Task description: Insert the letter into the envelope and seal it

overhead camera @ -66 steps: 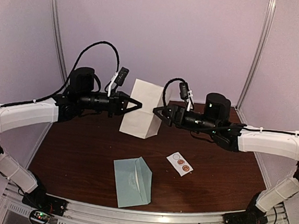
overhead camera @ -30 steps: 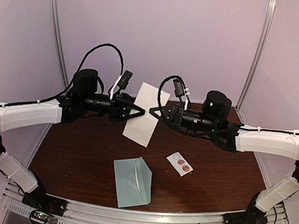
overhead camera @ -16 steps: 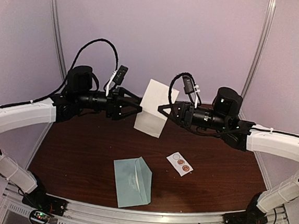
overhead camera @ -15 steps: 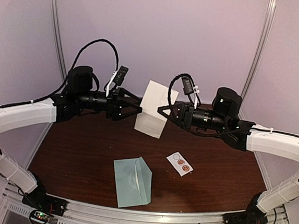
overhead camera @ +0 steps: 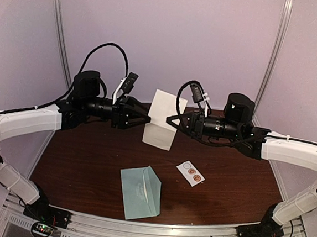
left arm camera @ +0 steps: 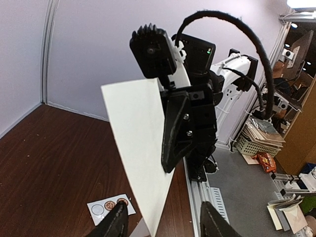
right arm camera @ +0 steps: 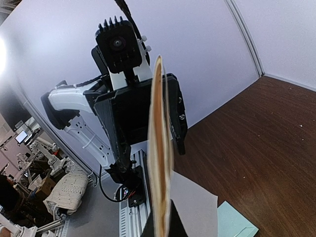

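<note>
Pale lilac walls close off a dark wooden tabletop (overhead camera: 88, 162), and both arms meet in the air above its far half. On the left, the left arm's fingers (left arm camera: 116, 224) stand spread. The left edge of the letter (overhead camera: 162, 119) passes between them without clearly touching either. The letter hangs upright, well above the wood. The right arm's fingers (overhead camera: 172, 120) are pressed together on its right edge.

The risk, as I judge it, lies in a handover. If the right arm's fingers let go before the left ones clamp, the sheet drops and may land away from the envelope (overhead camera: 140, 192). A grip closing on the free left edge could also crease or twist the paper and make it harder to slide in.

The letter is a plain white sheet, seemingly folded, and stiff enough to hold its shape. The envelope lies flat near the front edge of the tabletop, pale teal-green and untouched. Its pointed flap seems to lie open on the right side. A white sticker strip (overhead camera: 190, 173) sits near it on the right.
</note>
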You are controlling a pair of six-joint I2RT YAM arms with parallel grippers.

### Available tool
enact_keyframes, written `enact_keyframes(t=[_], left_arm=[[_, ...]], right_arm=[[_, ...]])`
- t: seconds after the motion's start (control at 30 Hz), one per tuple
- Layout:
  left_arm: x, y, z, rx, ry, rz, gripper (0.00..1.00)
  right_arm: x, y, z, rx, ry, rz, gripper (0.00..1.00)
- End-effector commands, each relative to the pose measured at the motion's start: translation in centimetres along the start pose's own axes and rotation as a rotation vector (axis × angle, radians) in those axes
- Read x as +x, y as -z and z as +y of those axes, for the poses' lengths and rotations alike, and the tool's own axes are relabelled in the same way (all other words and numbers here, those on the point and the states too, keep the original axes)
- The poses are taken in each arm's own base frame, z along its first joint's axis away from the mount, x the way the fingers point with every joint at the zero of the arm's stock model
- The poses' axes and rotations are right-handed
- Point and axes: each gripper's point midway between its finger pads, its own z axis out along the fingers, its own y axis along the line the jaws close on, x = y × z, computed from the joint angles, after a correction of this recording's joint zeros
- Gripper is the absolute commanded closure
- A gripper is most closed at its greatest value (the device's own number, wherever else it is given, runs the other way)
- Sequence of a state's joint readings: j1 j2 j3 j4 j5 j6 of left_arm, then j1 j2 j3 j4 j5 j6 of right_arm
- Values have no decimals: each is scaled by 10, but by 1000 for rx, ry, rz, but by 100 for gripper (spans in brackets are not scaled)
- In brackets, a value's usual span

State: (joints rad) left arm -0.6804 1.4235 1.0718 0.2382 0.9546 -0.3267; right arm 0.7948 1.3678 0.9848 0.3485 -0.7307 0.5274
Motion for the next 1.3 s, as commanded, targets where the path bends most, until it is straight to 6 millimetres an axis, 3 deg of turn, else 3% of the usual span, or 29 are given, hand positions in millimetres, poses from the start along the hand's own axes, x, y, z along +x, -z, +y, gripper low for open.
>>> enact_keyframes(t=[0.0,0.17,0.23,0.53,0.73,1.07,1.27], left_arm=[[-8,-5,0,20,-26,-13,44],[-1,-11,3,21,-8,7,40],[1,-15,1,29,-13,15,45],[2,-16,-1,39,-7,19,72],[6,-18,6,18,17,19,100],[-1,-7,17,-111,35,-78,100],[-6,-4,13,-101,51,-110,100]], right_arm=[[-20,4,18,-56,34,-48,100],[-22,6,23,-75,33,-60,100],[-23,7,24,-76,33,-66,100],[-17,4,11,-20,25,-41,100],[-15,2,4,17,25,-24,98],[-13,0,-6,74,4,-91,74],[-14,-3,-2,48,-6,-138,69]])
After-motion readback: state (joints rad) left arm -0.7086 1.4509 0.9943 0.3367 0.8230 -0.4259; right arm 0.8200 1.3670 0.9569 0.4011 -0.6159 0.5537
